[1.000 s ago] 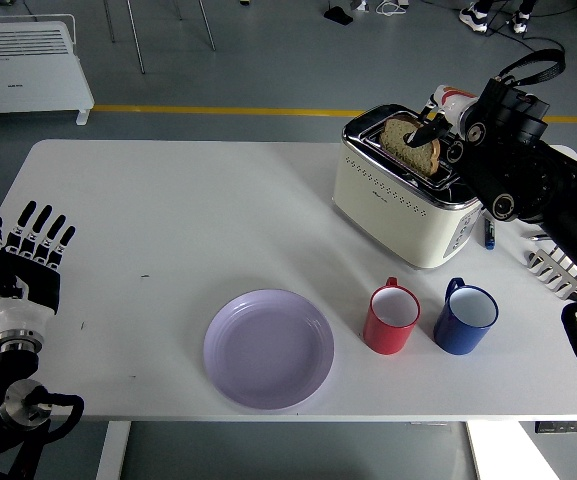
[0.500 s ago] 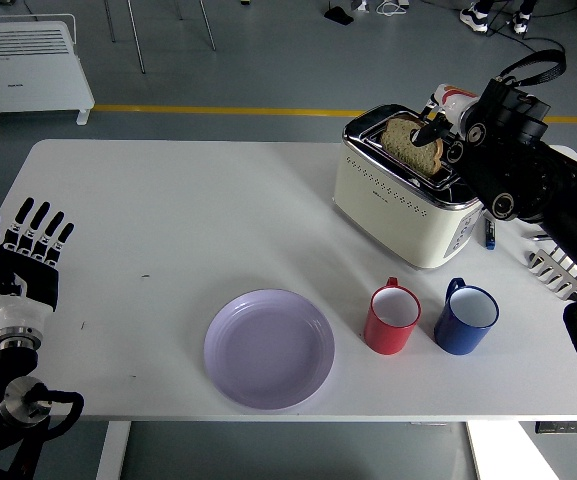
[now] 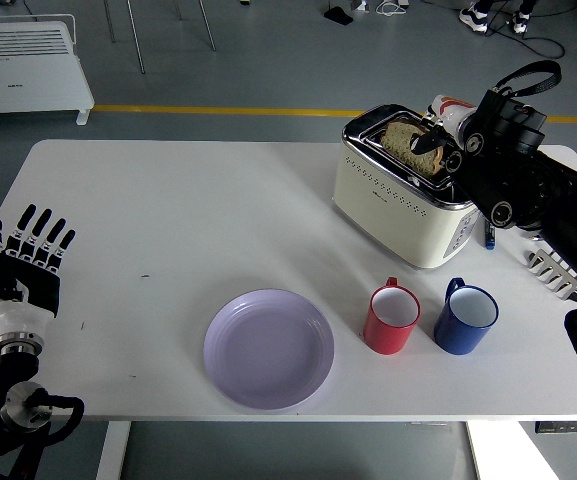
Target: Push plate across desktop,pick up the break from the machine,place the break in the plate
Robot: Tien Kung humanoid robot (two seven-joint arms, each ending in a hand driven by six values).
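A slice of brown bread [image 3: 405, 145] stands in the slot of the cream toaster [image 3: 398, 205] at the back right. My right hand [image 3: 432, 141] reaches over the toaster's top and its fingers are closed on the slice's right edge. The empty lilac plate [image 3: 268, 348] lies near the table's front edge, in the middle. My left hand [image 3: 26, 262] hovers at the table's left edge, fingers spread, holding nothing.
A red mug [image 3: 393, 318] and a blue mug [image 3: 465, 318] stand in front of the toaster, right of the plate. A blue pen [image 3: 489, 234] and a white rack [image 3: 556, 270] lie right of the toaster. A white heater [image 3: 23, 60] stands on the floor behind.
My right hand has shifted slightly right over the toaster, and the slice now leans lower in the slot. My left hand has barely moved.
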